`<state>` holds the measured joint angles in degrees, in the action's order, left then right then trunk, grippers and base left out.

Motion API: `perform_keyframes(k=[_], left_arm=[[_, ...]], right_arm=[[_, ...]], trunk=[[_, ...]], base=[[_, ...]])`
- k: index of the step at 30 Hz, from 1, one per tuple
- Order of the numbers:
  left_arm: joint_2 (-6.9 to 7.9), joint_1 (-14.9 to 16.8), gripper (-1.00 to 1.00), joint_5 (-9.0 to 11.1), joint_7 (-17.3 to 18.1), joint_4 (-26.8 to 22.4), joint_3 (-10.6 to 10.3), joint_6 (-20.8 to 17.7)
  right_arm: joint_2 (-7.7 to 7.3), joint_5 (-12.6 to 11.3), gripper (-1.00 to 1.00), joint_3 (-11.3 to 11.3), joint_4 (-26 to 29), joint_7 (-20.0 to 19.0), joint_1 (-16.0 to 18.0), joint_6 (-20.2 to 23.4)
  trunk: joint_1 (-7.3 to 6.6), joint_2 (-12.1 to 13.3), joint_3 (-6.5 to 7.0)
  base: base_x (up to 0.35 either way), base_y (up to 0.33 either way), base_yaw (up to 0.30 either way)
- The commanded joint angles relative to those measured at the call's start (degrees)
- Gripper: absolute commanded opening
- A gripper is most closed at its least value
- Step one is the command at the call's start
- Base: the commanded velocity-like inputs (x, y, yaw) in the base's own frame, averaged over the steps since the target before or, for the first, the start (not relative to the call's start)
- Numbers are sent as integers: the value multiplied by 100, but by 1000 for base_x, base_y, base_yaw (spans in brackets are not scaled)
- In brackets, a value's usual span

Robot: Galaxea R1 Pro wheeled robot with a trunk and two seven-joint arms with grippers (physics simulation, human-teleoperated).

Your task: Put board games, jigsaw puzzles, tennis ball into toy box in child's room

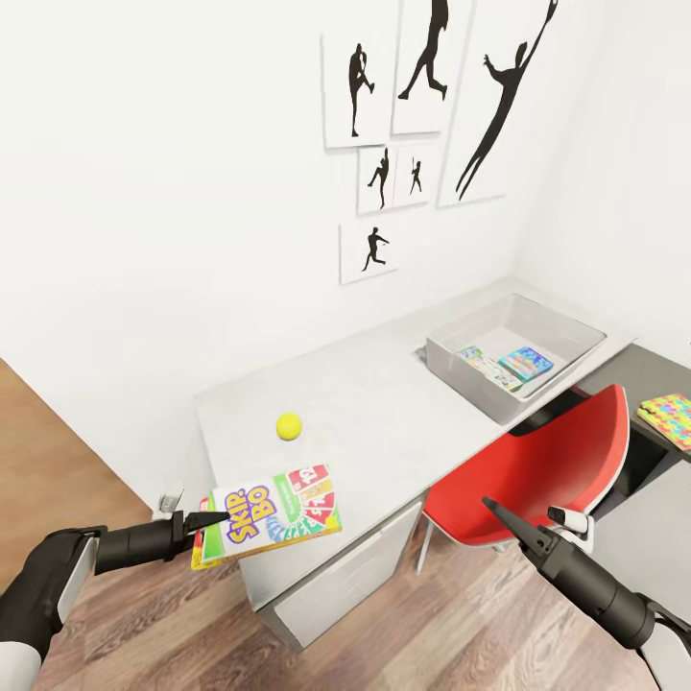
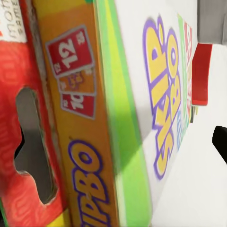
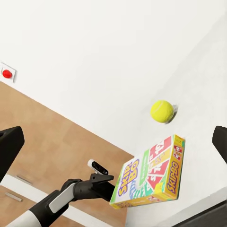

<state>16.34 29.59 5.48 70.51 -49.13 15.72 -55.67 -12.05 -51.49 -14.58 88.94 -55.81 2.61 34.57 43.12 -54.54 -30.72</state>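
I've got the left gripper [image 1: 206, 523] with jaws open at the colourful Skip-Bo board game box [image 1: 274, 512], resting half on the white desk [image 1: 384, 403] corner, the grey toy box [image 1: 513, 353] well apart, while the right gripper [image 1: 494, 509] hovers, jaws wide.

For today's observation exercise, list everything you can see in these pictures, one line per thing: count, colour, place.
Skip-Bo box: one, yellow, green and red, at the table's near corner, by the open left gripper.
Tennis ball: one, yellow, on the table.
Toy box: one, grey, far end of the table, with colourful flat boxes inside.
Table: one, light grey, against the wall.
Chair: one, red, at the table.
Wall pictures: six, black silhouettes on white.
Left gripper: black, on the box's edge.
Right gripper: black, empty, beside the chair.
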Motion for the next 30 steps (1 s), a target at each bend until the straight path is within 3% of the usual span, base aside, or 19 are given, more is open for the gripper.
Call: perform_keyframes(k=[1,3,4,18,30], left_arm=[[1,3,100,15,7,0,2,-41],[1,3,100,15,5,0,2,-41],[1,3,-100,15,3,0,2,-41],[1,3,-100,14,14,0,2,-38],[34,3,-100,29,79,3,4,-47]], right_arm=[[-1,-35,100,-1,0,0,3,41],[0,-33,100,-1,1,0,3,41],[0,-33,100,-1,1,0,3,41],[1,-28,100,-1,1,0,3,37],[-5,-36,100,-1,1,0,3,41]], trunk=[[0,-4,-5],[0,-4,-5],[0,-4,-5],[0,-4,-5],[-263,478,210]], base=[[-6,-2,0],[-4,-1,0],[-2,-1,0],[0,0,0],[0,0,0]])
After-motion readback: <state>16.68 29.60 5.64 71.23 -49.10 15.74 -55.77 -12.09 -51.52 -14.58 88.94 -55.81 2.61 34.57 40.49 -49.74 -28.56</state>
